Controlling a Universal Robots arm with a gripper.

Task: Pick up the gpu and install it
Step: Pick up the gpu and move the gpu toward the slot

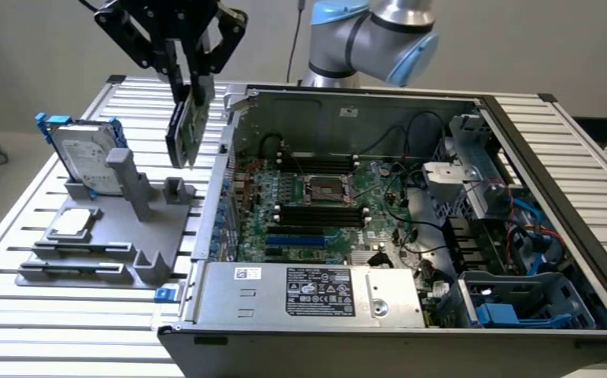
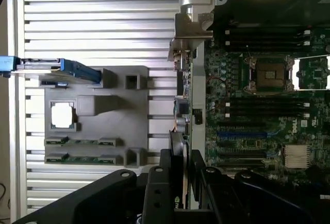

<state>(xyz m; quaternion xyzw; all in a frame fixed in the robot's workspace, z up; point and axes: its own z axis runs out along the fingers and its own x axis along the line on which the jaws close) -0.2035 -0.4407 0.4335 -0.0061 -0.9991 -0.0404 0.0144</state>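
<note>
Pick-up looks done: the jaws are clenched on the upper edge of the gpu (image 1: 187,130), and the card hangs upright in the air, clear of the bench (image 1: 72,315), between the grey fixture (image 1: 104,236) and the open PC case (image 1: 387,96), approx. over the case's side wall. The install part is left for you, as I judge it. The gpu is not yet over the motherboard (image 1: 371,185), and the blue slot (image 1: 293,239) has nothing in it.

The flat gpu (image 1: 186,134) hangs upright on edge, held aloft.
</note>
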